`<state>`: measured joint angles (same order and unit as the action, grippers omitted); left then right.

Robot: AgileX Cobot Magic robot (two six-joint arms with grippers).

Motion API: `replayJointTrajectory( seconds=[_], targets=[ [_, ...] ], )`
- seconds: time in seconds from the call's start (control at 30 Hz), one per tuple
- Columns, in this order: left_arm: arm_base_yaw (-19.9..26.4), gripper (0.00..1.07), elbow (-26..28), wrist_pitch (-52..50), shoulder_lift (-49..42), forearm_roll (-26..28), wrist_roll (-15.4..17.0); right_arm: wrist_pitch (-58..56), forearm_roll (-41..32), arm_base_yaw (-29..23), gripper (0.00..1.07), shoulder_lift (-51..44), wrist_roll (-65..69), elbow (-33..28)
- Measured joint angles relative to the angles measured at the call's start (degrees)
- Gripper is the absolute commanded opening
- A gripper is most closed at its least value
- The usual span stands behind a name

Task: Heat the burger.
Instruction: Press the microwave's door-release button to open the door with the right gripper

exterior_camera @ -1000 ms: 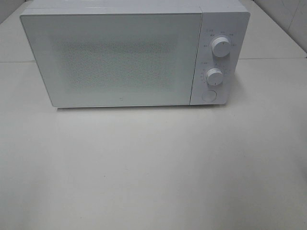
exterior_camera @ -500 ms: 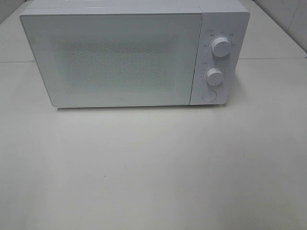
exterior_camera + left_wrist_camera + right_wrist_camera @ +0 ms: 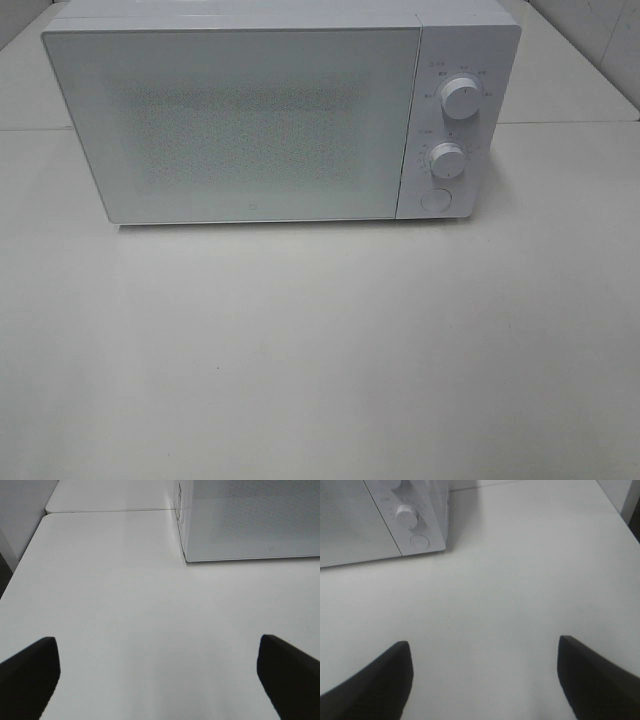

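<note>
The right gripper (image 3: 482,642) is seen with its two dark fingers (image 3: 385,680) spread wide over the white table (image 3: 520,570), well apart from the microwave (image 3: 365,525). On the microwave's panel a white knob (image 3: 406,515) is set, with a round button (image 3: 419,542) just beside it.

Count: one white microwave (image 3: 245,120); two dials, upper knob (image 3: 461,98) and lower knob (image 3: 447,160); one round button (image 3: 435,200); one white table (image 3: 320,350); two grippers, left gripper (image 3: 157,680) and right gripper (image 3: 485,680).
</note>
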<state>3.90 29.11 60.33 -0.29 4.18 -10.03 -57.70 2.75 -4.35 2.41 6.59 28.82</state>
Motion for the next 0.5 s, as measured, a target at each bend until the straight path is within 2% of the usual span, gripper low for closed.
replayJointTrajectory(
  seconds=[0.5],
  targets=[
    [0.00, 1.03, 0.00, 0.00, 0.00, 0.00, 0.00, 0.00, 0.00, 0.00, 0.76, -2.58, -2.01, -0.06]
  ],
)
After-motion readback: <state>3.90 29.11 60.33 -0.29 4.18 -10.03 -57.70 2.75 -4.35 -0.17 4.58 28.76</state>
